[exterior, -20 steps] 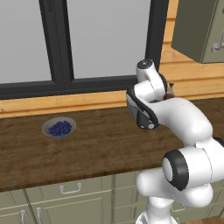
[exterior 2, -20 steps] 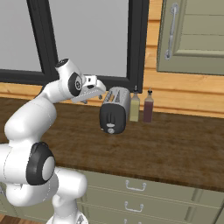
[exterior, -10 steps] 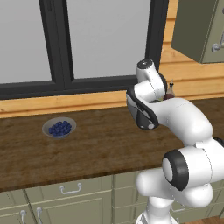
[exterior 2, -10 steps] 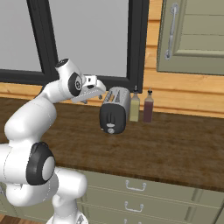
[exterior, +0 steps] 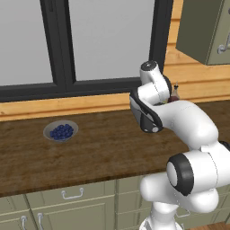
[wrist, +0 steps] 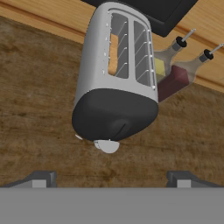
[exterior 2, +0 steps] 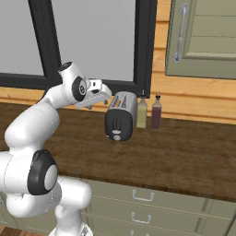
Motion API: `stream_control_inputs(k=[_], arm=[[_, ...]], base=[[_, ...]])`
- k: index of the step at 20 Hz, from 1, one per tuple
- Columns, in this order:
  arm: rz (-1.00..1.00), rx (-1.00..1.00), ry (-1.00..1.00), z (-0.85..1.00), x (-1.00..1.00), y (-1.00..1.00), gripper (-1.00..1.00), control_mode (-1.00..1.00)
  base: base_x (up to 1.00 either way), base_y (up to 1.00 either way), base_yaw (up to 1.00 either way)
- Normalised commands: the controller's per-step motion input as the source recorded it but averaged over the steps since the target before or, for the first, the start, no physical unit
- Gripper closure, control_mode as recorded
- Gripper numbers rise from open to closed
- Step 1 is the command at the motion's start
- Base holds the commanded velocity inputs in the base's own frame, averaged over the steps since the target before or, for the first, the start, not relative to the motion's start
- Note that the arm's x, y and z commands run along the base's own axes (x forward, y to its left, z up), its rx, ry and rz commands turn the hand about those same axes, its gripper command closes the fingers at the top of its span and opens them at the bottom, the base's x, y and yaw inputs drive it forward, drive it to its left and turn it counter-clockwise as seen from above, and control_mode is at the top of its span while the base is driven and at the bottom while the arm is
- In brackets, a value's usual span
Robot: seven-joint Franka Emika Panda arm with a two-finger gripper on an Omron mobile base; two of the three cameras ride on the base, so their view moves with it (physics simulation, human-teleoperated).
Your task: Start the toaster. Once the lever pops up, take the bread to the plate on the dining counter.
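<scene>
The gripper (exterior 2: 107, 93) is hovering with its jaws spread fully wide and holding nothing, and the toaster (wrist: 116, 74) is sitting just ahead of and below it on the wooden counter (exterior 2: 184, 152), with two bottles (exterior 2: 149, 112) just beyond. The bread (wrist: 113, 54) is standing in one slot, looking light, stiff and crumbly, so pinching its top edge gently seems wisest. The toaster is looking rigid and smooth; its lever is probably wanting a firm downward push.

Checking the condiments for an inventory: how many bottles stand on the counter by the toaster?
2. A yellow-filled bottle stands right beside the toaster, and a dark red bottle stands just past it, both against the wooden back wall. Others may be hidden behind the arm.
</scene>
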Motion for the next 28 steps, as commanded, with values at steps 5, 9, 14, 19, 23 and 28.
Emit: stream_control_inputs(k=[5,9,14,19,23,28], arm=[[0.00,0.00,0.00,0.00,0.00,0.00,-1.00,-1.00],[0.00,0.00,0.00,0.00,0.00,0.00,-1.00,-1.00],[0.00,0.00,0.00,0.00,0.00,0.00,-1.00,-1.00],[0.00,0.00,0.00,0.00,0.00,0.00,-1.00,-1.00],[0.00,0.00,0.00,0.00,0.00,0.00,-1.00,-1.00],[0.00,0.00,0.00,0.00,0.00,0.00,-1.00,-1.00]], base=[[0.00,0.00,0.00],[0.00,0.00,0.00],[0.00,0.00,0.00],[0.00,0.00,0.00],[0.00,0.00,0.00],[0.00,0.00,0.00]])
